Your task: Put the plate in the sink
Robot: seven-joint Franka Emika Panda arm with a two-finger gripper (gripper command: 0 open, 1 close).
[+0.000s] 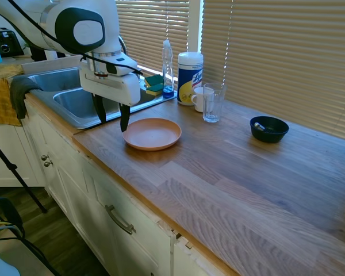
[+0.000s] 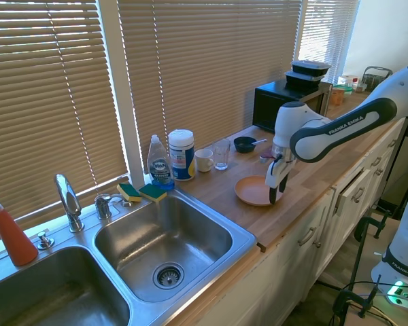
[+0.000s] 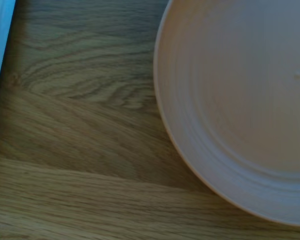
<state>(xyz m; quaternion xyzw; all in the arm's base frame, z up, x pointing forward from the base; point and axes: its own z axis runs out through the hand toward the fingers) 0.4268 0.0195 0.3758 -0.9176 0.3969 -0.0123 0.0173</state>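
Note:
The salmon-orange plate (image 1: 153, 133) (image 2: 251, 191) lies flat on the wooden counter, a short way from the sink (image 1: 69, 102) (image 2: 241, 239). My gripper (image 1: 111, 119) (image 2: 277, 187) points straight down at the plate's sink-side edge and is open. One finger (image 1: 125, 119) hangs right at the plate's rim. The other is over bare counter between the plate and the sink. Nothing is held. In the wrist view the plate (image 3: 240, 100) fills the right part, with wood grain beside it.
Behind the plate stand a dish soap bottle (image 1: 168, 68), a wipes canister (image 1: 190, 77), a white mug (image 1: 199, 99) and a glass (image 1: 212, 102). A dark blue bowl (image 1: 269, 129) sits further along. Sponges (image 2: 141, 192) and the faucet (image 2: 68, 200) line the sink's back; a yellow towel (image 1: 1, 95) hangs over its far end.

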